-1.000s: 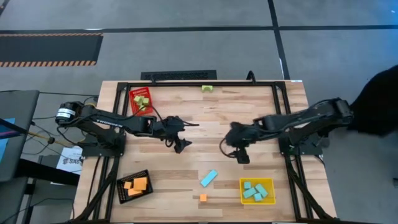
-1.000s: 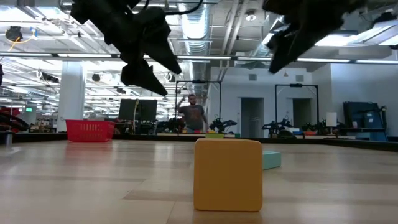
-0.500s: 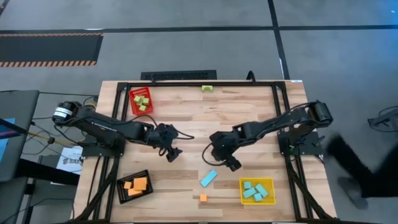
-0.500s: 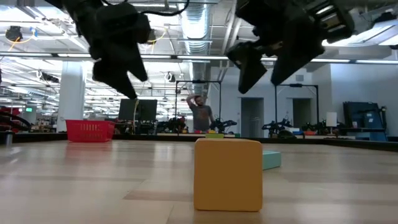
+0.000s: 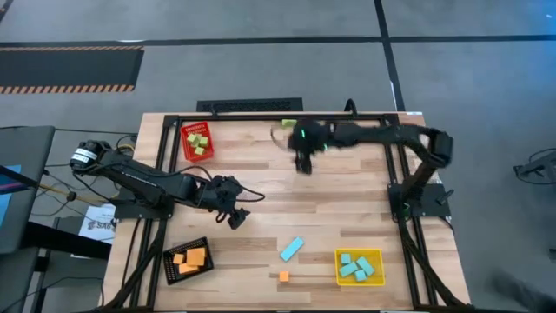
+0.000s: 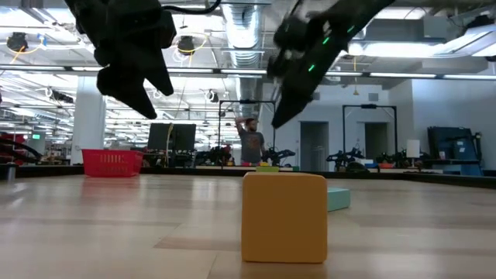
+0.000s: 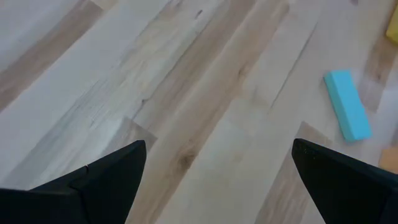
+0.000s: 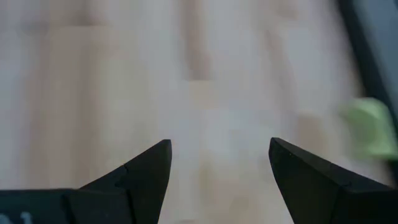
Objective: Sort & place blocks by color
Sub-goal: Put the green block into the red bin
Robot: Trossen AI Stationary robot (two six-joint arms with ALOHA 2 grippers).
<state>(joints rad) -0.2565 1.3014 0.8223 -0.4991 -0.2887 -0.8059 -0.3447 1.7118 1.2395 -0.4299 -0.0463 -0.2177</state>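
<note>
A light green block [image 5: 289, 124] lies alone at the table's far edge; it also shows in the right wrist view [image 8: 369, 128]. A cyan bar [image 5: 292, 249] and an orange cube [image 5: 283, 276] lie near the front edge, and the low view shows the cube [image 6: 284, 217] with the bar [image 6: 338, 199] behind it. My right gripper [image 5: 303, 166] hangs open and empty above the far middle of the table, close to the green block. My left gripper [image 5: 236, 217] hangs open and empty above the table's left middle, with the cyan bar [image 7: 347, 113] ahead of it.
A red bin [image 5: 197, 142] with green blocks stands at the far left. A black bin [image 5: 189, 259] with orange blocks stands at the near left. A yellow bin [image 5: 359, 266] with cyan blocks stands at the near right. A dark frame [image 5: 261, 117] edges the table.
My right gripper has swung from the table's middle up and toward the far edge, ending beside the lone green block. My left gripper has drawn back a little toward the near left. No block has moved.
</note>
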